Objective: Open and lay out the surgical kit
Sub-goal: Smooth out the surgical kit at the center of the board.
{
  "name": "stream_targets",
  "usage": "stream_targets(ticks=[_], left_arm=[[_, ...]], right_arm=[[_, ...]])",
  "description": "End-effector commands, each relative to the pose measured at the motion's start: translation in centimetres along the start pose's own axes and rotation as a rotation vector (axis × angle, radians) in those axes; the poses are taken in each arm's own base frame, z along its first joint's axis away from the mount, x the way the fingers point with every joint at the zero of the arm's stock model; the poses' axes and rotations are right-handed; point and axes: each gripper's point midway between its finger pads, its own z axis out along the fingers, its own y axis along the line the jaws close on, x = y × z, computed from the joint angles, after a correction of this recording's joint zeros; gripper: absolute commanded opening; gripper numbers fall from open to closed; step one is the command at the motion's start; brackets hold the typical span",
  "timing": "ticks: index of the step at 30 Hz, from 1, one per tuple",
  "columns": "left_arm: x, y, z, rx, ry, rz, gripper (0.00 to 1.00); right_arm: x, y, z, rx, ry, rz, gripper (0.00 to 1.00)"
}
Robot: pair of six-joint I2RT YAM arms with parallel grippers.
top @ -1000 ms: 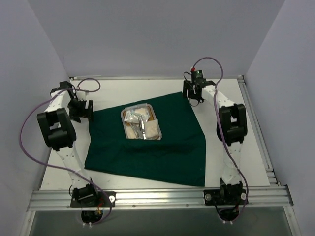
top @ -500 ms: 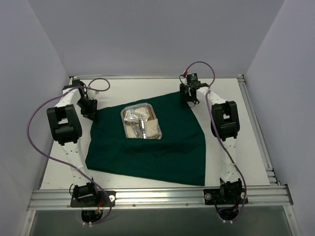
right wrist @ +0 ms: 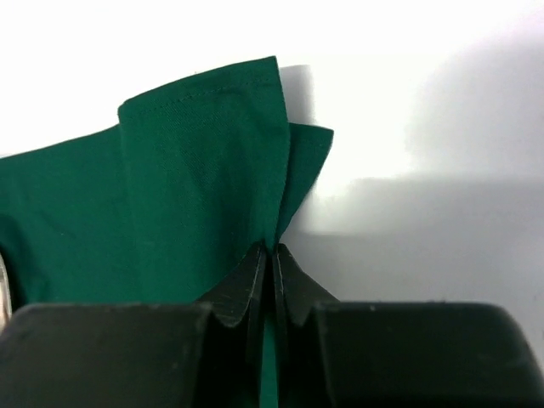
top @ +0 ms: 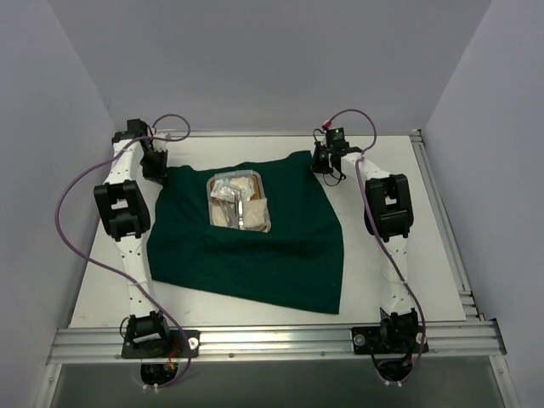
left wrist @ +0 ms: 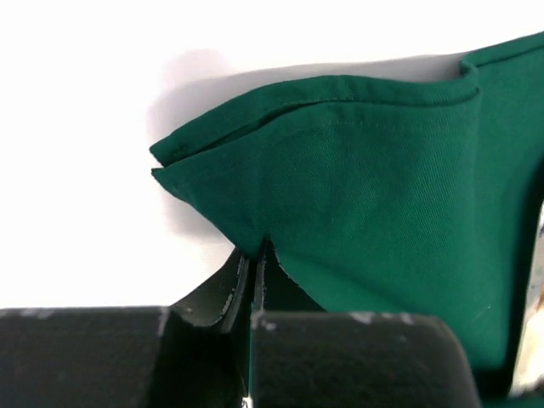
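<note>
Kit cloth [top: 255,263], dark green, lies spread over the ctr of the white tabletop [top: 255,149], w/ its near edge running at a slant and low wrinkles across the middle. Plastic tray [top: 211,202] sits on the far half of the cloth, a bit left of ctr, upright, long side running near-to-far. Inside it are pale pads, a crinkly clear packet and something silver; too small to sort further.

Left end effector [top: 155,166] is at the cloth's far-left corner, jaws pressed together and pinching it. Left wrist view: left end effector [left wrist: 255,255] grips a doubled fold of cloth [left wrist: 365,195], two stitched edges stacked and peaking up off the tabletop, shadow beneath.

Right end effector [top: 327,163] is at the far-right corner, also pinching cloth. Right wrist view: right end effector [right wrist: 274,255] has its jaws shut tight on a raised flap of cloth [right wrist: 195,170], w/ a 2nd layer poking out behind on the right side.

Both arms reach out to the far side, one on each flank of the cloth, purple cables looping off them.
</note>
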Motion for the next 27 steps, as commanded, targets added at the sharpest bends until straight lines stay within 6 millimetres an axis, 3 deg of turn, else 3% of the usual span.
stream_targets(ticks=[1, 2, 9, 11, 13, 14, 15, 19, 22, 23, 24, 25, 26, 27], left_arm=[[-5.8, 2.7, -2.6, -0.128, -0.173, -0.016, 0.02], [-7.4, 3.0, -3.1, -0.145, -0.221, -0.012, 0.02], [-12.4, 5.4, -4.6, -0.269, -0.406, -0.049, 0.02], [-13.0, 5.9, -4.5, -0.288, -0.434, -0.066, 0.02], [-14.0, 6.7, -4.6, -0.324, -0.476, -0.081, 0.02], [-14.3, 6.9, -4.6, -0.329, -0.486, -0.083, 0.02], [-14.8, 7.3, -5.1, -0.34, -0.512, -0.087, 0.02], [-15.5, 8.7, -5.1, -0.369, -0.549, -0.114, 0.02], [-16.1, 9.2, -5.2, -0.38, -0.577, -0.114, 0.02], [-16.4, 9.0, -5.2, -0.368, -0.588, -0.102, 0.07], [-16.6, 8.5, -5.2, -0.342, -0.593, -0.09, 0.2], [-16.6, 8.4, -5.4, -0.333, -0.595, -0.091, 0.35], [-16.7, 8.0, -6.0, -0.323, -0.6, -0.088, 0.66], [-16.5, 7.4, -6.6, -0.299, -0.593, -0.085, 0.74]], right_arm=[[-2.0, -0.2, 2.0, -0.052, -0.096, 0.166, 0.0], [-2.5, -0.1, 2.2, -0.057, -0.113, 0.188, 0.0], [-5.6, -0.1, 4.8, -0.068, -0.255, 0.373, 0.0], [-7.1, 0.1, 5.0, -0.068, -0.296, 0.394, 0.0], [-7.2, -0.2, 6.0, -0.061, -0.302, 0.407, 0.0], [-8.9, 0.8, 5.7, -0.086, -0.335, 0.401, 0.0], [-8.2, 0.5, 6.7, -0.075, -0.315, 0.405, 0.0], [-9.4, 2.4, 7.3, -0.094, -0.348, 0.395, 0.0], [-9.7, 2.3, 7.2, -0.073, -0.37, 0.426, 0.0], [-9.7, 2.1, 7.2, -0.06, -0.381, 0.44, 0.0], [-10.3, 2.4, 6.5, -0.069, -0.396, 0.439, 0.0], [-9.7, 2.3, 6.5, -0.059, -0.384, 0.437, 0.2], [-9.8, 2.3, 6.1, -0.054, -0.385, 0.427, 0.3], [-10.6, 2.5, 4.7, -0.042, -0.398, 0.389, 0.39]])
